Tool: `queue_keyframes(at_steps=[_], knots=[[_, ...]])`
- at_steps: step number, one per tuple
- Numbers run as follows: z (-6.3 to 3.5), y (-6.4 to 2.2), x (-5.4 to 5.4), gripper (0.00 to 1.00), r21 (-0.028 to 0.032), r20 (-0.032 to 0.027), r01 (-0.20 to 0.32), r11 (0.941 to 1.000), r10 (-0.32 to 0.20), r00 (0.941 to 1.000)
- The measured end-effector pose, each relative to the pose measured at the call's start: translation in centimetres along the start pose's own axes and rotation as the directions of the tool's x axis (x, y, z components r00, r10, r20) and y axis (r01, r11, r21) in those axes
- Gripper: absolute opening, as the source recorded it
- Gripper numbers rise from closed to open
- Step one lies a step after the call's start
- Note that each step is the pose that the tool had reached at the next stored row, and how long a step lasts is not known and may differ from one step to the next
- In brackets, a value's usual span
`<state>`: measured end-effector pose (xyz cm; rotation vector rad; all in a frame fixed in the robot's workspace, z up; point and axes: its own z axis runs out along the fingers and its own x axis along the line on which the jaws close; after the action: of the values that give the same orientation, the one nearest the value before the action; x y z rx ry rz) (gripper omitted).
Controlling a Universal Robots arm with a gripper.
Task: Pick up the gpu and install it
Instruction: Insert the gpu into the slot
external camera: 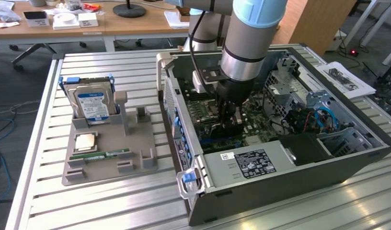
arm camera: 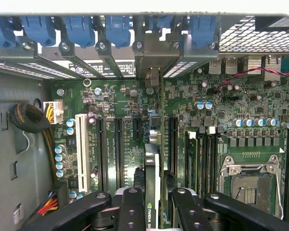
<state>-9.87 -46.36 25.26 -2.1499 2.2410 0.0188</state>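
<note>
One gpu [arm camera: 152, 180], standing on edge between my fingers [arm camera: 130, 211]. One gripper [arm camera: 156, 211], mine. One open computer case [external camera: 349, 165]. One motherboard [arm camera: 231, 115] inside. One empty CPU socket [arm camera: 251, 185]. One white slot [arm camera: 81, 151], three long black slots [arm camera: 101, 149] beside it. Six blue latches [arm camera: 77, 29] along case edge. One grey holder tray [external camera: 103, 167] on table: one hard drive [external camera: 93, 105] upright, one RAM stick [external camera: 105, 155] standing on its long edge, one CPU chip [external camera: 86, 141].
</note>
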Motion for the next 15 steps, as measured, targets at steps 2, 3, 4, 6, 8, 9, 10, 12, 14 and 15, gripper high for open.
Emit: queue_keyframes(at_steps=[2, 3, 4, 6, 8, 9, 10, 12, 14, 15], knots=[[0.00, 0.00, 0.00, 0.26, 0.0000, 0.0000, 0.000, 1.0000, 0.000, 1.0000], [0.00, 0.00, 0.00, 0.26, 0.0000, 0.0001, 0.000, 1.0000, 0.000, 1.0000], [0.01, 0.00, 0.00, 0.26, 0.0000, 0.0000, 0.000, 1.0000, 0.000, 1.0000], [0.02, 0.01, 0.00, 0.26, 0.0000, 0.0000, 0.000, 1.0000, 0.000, 1.0000], [0.02, 0.01, 0.00, 0.26, 0.0000, 0.0000, 0.000, 1.0000, 0.000, 1.0000], [0.03, 0.01, 0.00, 0.26, 0.0000, 0.0000, 0.000, 1.0000, 0.000, 1.0000], [0.03, 0.01, 0.00, 0.26, 0.0000, 0.0001, 0.000, 1.0000, 0.000, 1.0000], [0.03, 0.01, 0.00, 0.26, 0.0000, 0.0001, 0.000, 1.0000, 0.000, 1.0000], [0.03, 0.01, 0.00, 0.26, 0.0000, 0.0000, 0.000, 1.0000, 0.000, 1.0000], [0.03, 0.01, 0.00, 0.26, 0.0000, 0.0001, 0.000, 1.0000, 0.000, 1.0000]])
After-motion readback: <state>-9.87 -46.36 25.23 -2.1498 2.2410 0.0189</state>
